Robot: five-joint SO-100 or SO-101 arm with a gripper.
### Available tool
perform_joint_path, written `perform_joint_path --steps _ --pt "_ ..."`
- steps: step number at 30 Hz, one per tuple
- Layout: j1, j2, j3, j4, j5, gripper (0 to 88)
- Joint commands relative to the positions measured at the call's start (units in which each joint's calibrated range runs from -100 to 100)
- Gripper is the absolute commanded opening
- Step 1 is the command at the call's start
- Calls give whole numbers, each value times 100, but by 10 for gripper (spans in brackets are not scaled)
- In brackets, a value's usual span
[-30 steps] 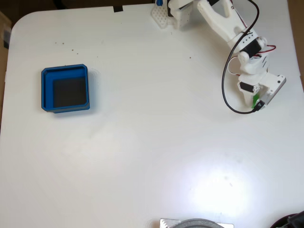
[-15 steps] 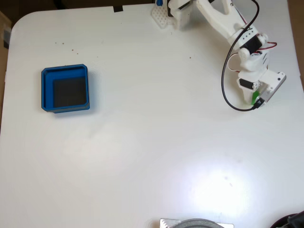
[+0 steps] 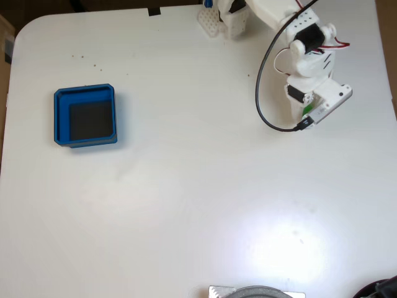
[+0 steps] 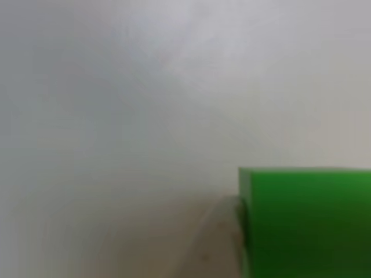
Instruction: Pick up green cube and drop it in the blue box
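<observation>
In the fixed view a sliver of the green cube (image 3: 306, 110) shows under the white wrist at the upper right, and my gripper (image 3: 304, 115) is shut on it above the table. Close up in the other view, the green cube (image 4: 304, 223) takes up the lower right corner, with a pale finger (image 4: 223, 231) against its left face over blurred white table. The blue box (image 3: 60, 118), a shallow tray with a dark floor, rests far off at the left of the fixed view and holds nothing.
The arm's base (image 3: 226, 18) stands at the top edge of the white table (image 3: 186, 205). A black cable (image 3: 263, 112) loops left of the wrist. A grey round object (image 3: 254, 292) and a dark object (image 3: 379, 288) sit at the bottom edge.
The arm has swung left and slightly up in the fixed view, carrying the green cube with it. The blue box has not moved.
</observation>
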Motion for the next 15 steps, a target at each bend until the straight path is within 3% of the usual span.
perform_joint_path --steps 1,8,15 --pt "312 -768 -348 171 -190 16" --pt "823 -1245 -366 171 -1016 16" --pt "1411 -1270 -402 114 -1074 16"
